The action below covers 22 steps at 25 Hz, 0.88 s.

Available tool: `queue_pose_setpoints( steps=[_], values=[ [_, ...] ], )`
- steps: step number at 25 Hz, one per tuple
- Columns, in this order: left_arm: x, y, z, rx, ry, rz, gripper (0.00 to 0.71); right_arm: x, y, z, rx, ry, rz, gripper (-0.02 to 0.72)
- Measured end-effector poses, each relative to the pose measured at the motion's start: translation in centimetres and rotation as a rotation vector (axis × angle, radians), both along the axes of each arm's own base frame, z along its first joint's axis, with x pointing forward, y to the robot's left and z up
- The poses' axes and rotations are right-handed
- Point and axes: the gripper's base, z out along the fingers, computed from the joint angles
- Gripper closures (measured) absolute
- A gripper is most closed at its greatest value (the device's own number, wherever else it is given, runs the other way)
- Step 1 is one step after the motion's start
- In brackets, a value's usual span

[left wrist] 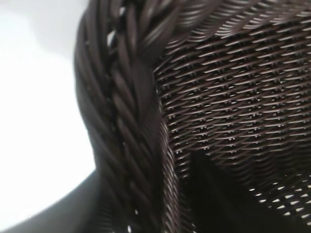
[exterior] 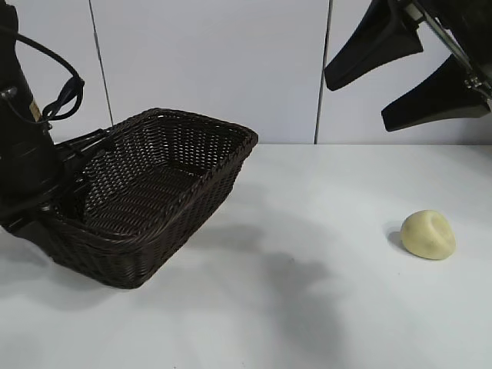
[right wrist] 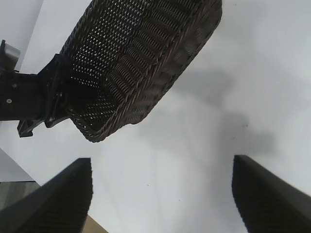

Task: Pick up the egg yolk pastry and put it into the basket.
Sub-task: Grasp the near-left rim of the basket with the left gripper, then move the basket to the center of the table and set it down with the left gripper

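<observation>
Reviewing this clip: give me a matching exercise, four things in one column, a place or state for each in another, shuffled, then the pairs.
Things:
1. pastry
2. basket
3. left gripper
4. right gripper

Places or states:
A. tilted, its left end lifted off the table
B. raised at the exterior view's upper right, open, holding nothing
C. alone on the white table at the exterior view's right
D. at the basket's left end, on its rim

Pairs: 1-C, 2-A, 3-D, 4-B

The left gripper (exterior: 73,181) is holding the basket (exterior: 165,184) rim.
</observation>
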Motion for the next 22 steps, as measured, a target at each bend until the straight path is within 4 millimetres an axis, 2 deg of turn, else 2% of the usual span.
queue_pose_setpoints(
  steps=[2,4,10,14,18,22],
  values=[
    [0.1,0.0,0.0,-0.013,-0.007,0.028,0.588,0.0,0.0,0.0,-0.001,0.0,0.0,0.136],
    [0.2,-0.1,0.0,-0.021,-0.018,0.032,0.605,0.0,0.0,0.0,-0.001,0.0,0.0,0.136],
    [0.4,0.4,0.1,-0.029,-0.018,0.054,0.609,0.0,0.0,0.0,-0.001,0.0,0.001,0.136],
    [1.0,2.2,0.6,-0.056,-0.02,0.071,0.61,0.0,0.0,0.0,-0.001,0.0,0.001,0.136],
    [1.7,4.3,1.3,-0.111,-0.012,0.009,0.611,0.0,0.0,0.0,-0.001,0.0,0.001,0.136],
    [2.5,4.9,2.2,-0.157,-0.032,-0.157,0.611,0.0,0.0,0.0,-0.001,0.0,0.001,0.136]
  ],
)
